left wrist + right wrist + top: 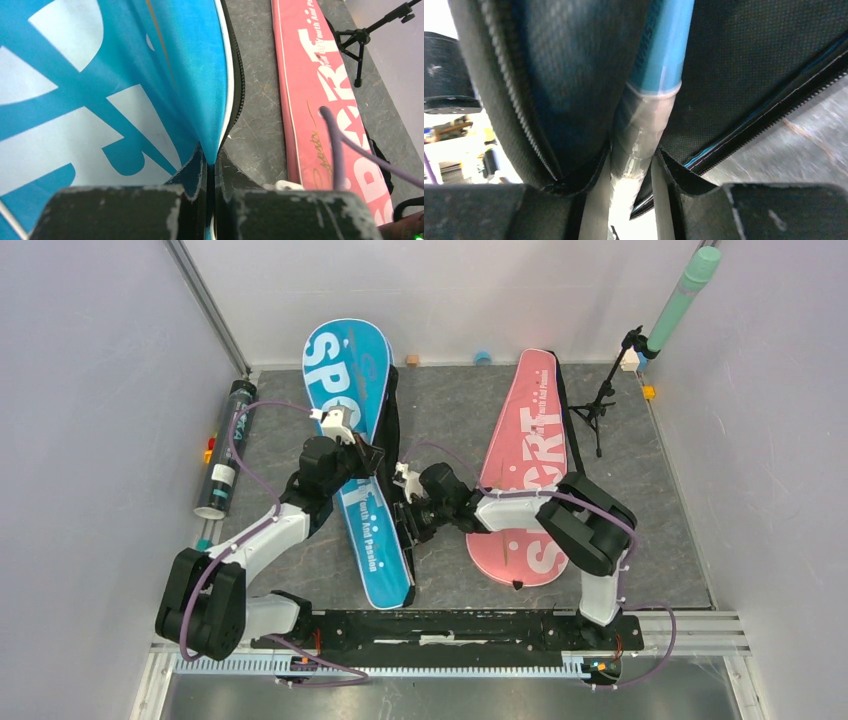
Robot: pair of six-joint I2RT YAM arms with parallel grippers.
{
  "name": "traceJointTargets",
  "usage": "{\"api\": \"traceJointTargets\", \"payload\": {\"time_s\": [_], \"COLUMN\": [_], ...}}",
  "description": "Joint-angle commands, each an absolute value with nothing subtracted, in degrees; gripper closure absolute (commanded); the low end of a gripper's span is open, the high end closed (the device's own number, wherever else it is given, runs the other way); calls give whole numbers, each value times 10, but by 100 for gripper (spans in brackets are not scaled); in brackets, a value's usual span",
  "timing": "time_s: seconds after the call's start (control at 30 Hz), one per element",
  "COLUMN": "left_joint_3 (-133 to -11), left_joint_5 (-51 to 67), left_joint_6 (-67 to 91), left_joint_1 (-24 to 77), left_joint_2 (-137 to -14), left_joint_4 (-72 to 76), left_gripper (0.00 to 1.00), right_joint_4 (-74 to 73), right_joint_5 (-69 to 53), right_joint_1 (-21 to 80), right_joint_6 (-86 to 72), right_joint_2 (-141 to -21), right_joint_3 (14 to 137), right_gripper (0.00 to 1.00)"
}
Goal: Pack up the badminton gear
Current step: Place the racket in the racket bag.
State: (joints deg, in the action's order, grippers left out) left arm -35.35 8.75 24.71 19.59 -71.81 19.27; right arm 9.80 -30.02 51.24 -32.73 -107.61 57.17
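Two long racket bags lie on the grey table in the overhead view: the blue bag left of centre, running far to near, and the pink bag to its right, apart from it. A dark tube lies along the left wall, and a small black tripod stands at the far right. The left claw sits over the blue bag's right edge, and the right claw reaches in low from the right, just beside it. From the left wrist, that claw's jaws are pressed together on a fold of the blue bag's top flap, holding it up so the printed cloth tents. The cloth is smooth, thin and limp, edged with white piping and a black zip. It will likely sag wherever it is not held, so the edge by the zip looks the right place to pinch. From the right wrist, the right claw is closed narrowly on the blue racket, at the white wrapped grip just below the glossy blue shaft, with the bag's black woven lining on both sides. The racket seems light and stiff, its shaft slim and probably slippery, so the taped grip is the sound hold. The frame could snag on the zip teeth. No shuttlecock shows in any view.
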Motion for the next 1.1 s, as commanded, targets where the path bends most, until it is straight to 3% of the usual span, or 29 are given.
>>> {"api": "traceJointTargets", "payload": {"time_s": [0.0,0.27,0.4,0.67,0.83,1.07], "left_joint_3": [-319,-336,-362,-367,-345,-303], "left_joint_5": [176,82,33,29,45,92], "left_joint_6": [307,326,333,325,323,329], "left_joint_1": [253,252,251,251,250,250], "left_joint_2": [-705,-722,-721,-693,-660,-605], "left_joint_4": [150,153,141,148,154,180], "left_gripper": [98,98,98,98,98,98], "right_joint_4": [371,425,343,250,217,252], "right_joint_5": [-235,-374,-367,-298,-191,-127], "right_joint_1": [475,477,479,479,476,469], "right_joint_6": [-360,-329,-253,-186,-156,-237], "right_joint_2": [-1094,-1030,-967,-879,-822,-852], "right_joint_3": [598,510,469,409,380,387], "right_gripper": [97,59,48,36,30,29]}}
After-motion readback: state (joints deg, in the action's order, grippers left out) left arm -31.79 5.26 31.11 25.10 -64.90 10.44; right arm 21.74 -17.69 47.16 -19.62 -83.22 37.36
